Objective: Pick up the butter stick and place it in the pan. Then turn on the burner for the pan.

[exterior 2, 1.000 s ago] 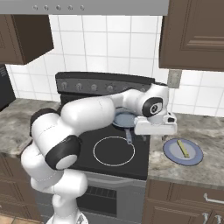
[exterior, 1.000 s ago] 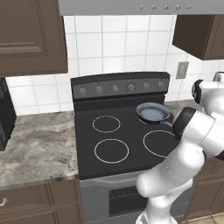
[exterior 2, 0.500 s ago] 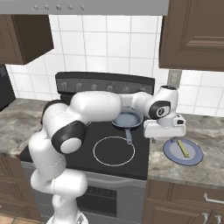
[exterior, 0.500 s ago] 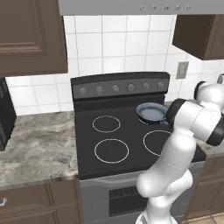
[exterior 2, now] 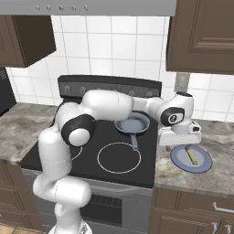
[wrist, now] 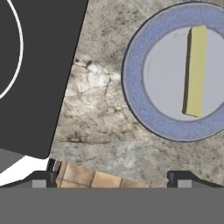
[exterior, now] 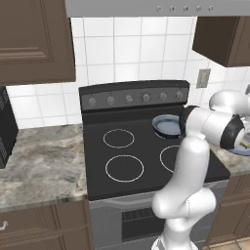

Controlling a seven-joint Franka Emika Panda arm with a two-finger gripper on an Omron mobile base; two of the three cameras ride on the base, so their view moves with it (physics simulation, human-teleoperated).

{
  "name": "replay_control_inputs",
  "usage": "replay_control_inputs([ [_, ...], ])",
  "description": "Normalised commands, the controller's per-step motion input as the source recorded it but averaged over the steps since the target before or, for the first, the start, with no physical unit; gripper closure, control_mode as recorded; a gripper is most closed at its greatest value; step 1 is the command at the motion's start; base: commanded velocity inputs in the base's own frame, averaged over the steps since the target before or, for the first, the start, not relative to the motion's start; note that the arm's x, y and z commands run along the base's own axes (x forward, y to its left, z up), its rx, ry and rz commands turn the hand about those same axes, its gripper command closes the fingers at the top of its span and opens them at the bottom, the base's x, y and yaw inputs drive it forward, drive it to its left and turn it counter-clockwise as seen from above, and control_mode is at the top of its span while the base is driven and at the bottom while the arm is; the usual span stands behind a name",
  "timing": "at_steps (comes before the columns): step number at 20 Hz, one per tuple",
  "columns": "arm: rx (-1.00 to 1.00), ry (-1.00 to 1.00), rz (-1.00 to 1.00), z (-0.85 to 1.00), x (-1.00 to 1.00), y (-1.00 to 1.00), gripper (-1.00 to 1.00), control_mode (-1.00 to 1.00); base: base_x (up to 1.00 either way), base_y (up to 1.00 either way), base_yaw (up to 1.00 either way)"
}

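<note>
Our gripper (wrist: 113, 177) has swung over beside the plate (wrist: 135, 105), its fingers apart and empty, so we can reach the butter stick (wrist: 195, 70) next

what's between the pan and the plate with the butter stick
In the right base view, the claw hangs between the pan and the plate holding the butter stick, over stove edge and granite counter.

The robot arm (exterior 2: 105, 109) was built of glossy white, rounded tubular links joined by dark grey-black collars. A circular dark cap with a pale ring marked the wrist joint, above a boxy white hand block. The claw (wrist: 114, 177) bore two small dark finger tips.
</note>
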Motion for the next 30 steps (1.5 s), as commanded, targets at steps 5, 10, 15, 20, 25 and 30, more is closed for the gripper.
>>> replay_control_inputs([
  [5,0.0,0.0,0.01,-0.12,0.17,-0.21,-1.0,-1.0,0.0,0.0,0.0],
  [10,0.0,0.0,0.0,-0.26,0.19,-0.16,-1.0,-1.0,0.0,0.0,0.0],
  [15,0.0,0.0,0.0,-0.22,0.22,-0.1,-1.0,-1.0,0.0,0.0,0.0],
  [20,0.0,0.0,0.0,-0.21,0.26,-0.11,-1.0,-1.0,0.0,0.0,0.0],
  [25,0.0,0.0,0.0,-0.23,0.26,-0.11,-1.0,-1.0,0.0,0.0,0.0],
  [30,0.0,0.0,0.0,-0.17,0.25,-0.15,-1.0,-1.0,0.0,0.0,0.0],
])
